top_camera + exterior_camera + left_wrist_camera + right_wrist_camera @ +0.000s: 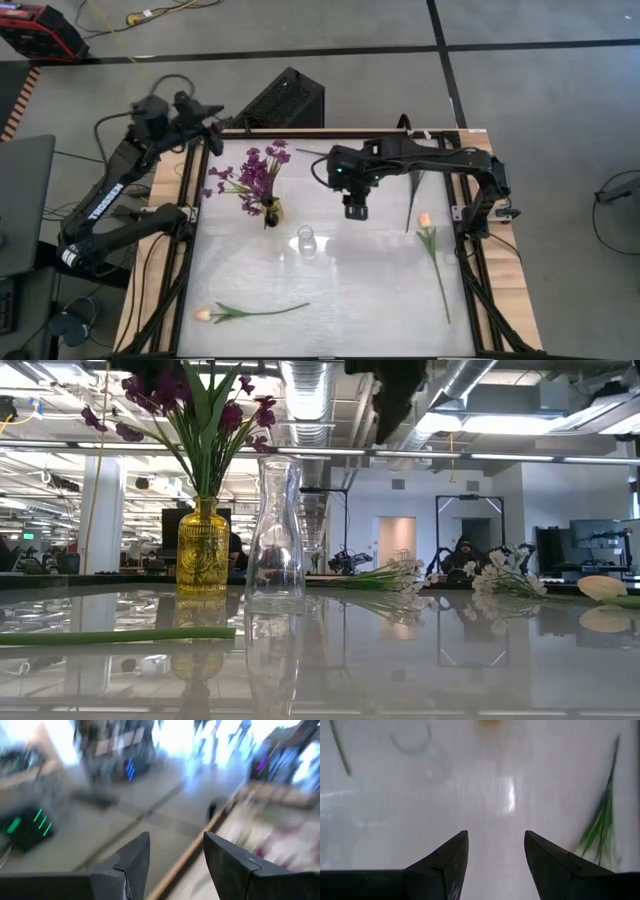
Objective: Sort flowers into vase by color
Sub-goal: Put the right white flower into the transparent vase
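Observation:
Purple flowers (pixel 250 175) stand in a yellow vase (pixel 270 211) at the table's far left. A clear glass vase (pixel 306 240) stands beside it, nothing in it. One pale orange tulip (pixel 205 314) lies at the near left and another (pixel 425 220) at the right, both flat on the table. White sprigs (pixel 500 575) lie at the far side. My right gripper (pixel 356 212) hangs open above the table, to the right of the clear vase and a little farther back. My left gripper (pixel 215 128) stands open in the air by the far left corner, nothing between its fingers.
The table's wooden frame (pixel 165 250) runs along the left and right sides. A black box (pixel 285 100) stands beyond the far edge. Bare white tabletop (pixel 360 290) lies between the two tulips.

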Action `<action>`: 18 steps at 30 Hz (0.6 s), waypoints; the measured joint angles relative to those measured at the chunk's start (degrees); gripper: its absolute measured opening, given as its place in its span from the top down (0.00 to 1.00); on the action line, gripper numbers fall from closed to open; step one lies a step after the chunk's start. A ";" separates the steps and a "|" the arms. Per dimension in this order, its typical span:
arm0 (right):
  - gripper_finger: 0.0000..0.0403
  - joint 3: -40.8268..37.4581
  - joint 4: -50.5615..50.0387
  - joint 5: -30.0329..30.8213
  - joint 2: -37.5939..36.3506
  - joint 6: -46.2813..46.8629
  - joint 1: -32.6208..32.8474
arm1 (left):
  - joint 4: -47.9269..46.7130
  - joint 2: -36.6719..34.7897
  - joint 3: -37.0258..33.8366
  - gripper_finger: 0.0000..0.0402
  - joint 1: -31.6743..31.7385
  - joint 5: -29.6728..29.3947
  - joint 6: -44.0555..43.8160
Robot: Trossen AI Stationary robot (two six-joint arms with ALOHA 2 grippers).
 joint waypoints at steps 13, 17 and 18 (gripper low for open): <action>0.45 -0.32 -12.24 0.06 -0.07 11.45 0.00 | 25.86 -0.95 0.28 0.57 -19.35 29.77 -22.22; 0.45 -3.58 -12.16 0.04 -1.15 15.36 0.02 | 23.78 -1.76 0.28 0.59 -33.22 28.56 -19.38; 0.45 -4.91 -12.12 0.02 -1.83 16.20 0.02 | 22.33 -1.80 0.28 0.60 -36.93 27.54 -18.13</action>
